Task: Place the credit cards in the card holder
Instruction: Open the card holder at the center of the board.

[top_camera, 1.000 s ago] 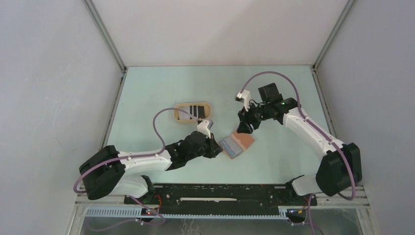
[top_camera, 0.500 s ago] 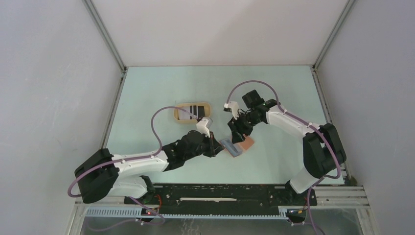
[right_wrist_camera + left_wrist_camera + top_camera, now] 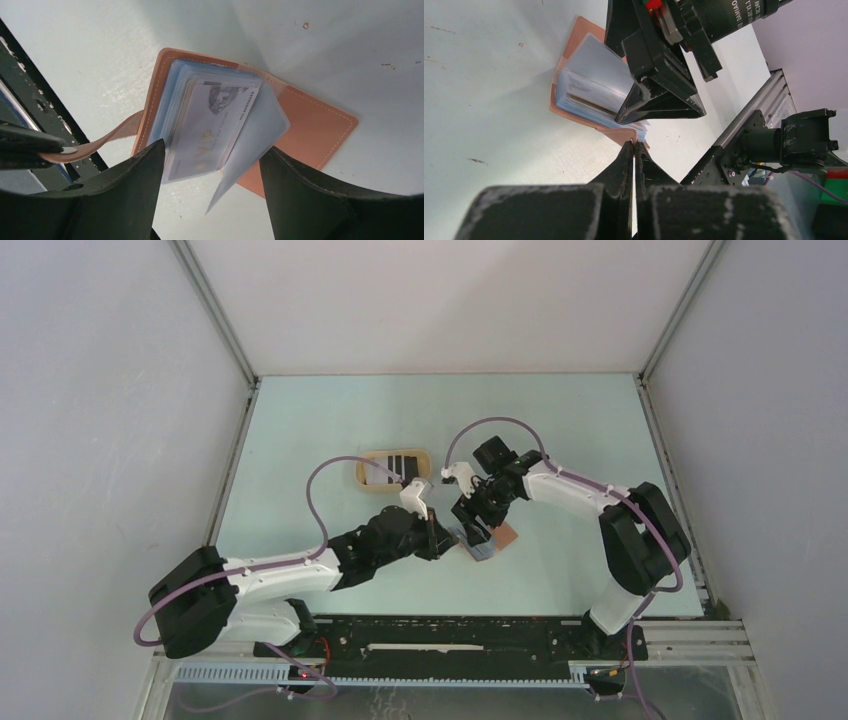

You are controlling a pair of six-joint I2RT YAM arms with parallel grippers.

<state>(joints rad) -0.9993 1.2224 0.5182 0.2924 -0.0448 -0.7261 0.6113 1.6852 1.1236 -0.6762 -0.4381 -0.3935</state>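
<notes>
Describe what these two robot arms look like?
The left arm and right arm match: white shells with chunky black joints, and a purple cable looping along each. Both end in black, wedge-shaped jaws with rough, matte faces.

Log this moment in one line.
left gripper: shut on card holder by snap tab | right gripper: open astride whitish credit card in pocket | oval tray: cards inside

From above, the right gripper (image 3: 472,531) is covering part of the card holder (image 3: 507,534), leaving its blue-grey sleeves and a reddish part showing. The credit cards (image 3: 398,462) in the tray (image 3: 362,473) are appearing as tiny stripes, perhaps three, too small to count.
</notes>
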